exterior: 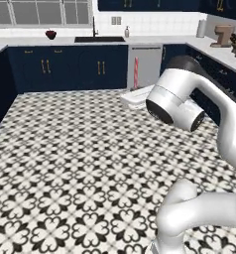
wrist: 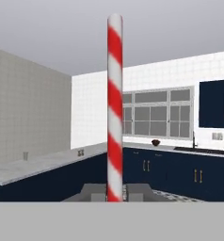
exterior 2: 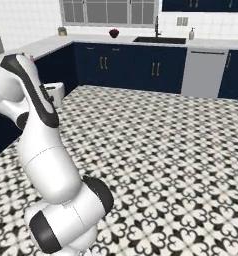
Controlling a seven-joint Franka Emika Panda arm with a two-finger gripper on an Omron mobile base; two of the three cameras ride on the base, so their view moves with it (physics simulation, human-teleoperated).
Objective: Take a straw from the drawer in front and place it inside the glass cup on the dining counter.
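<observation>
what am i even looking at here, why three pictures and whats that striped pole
It is a simulated kitchen with one white robot arm on a base that can drive. Two pictures come from cameras on that base, behind the arm to its left and right, looking over it at the patterned floor and navy cabinets. The third comes from a camera on the hand, looking along it. The striped pole is a red-and-white straw, close to that lens, so it looks huge. The hand's two fingers are shut on its lower end, holding it upright. In the left base picture the same straw stands thin above the hand.
</observation>
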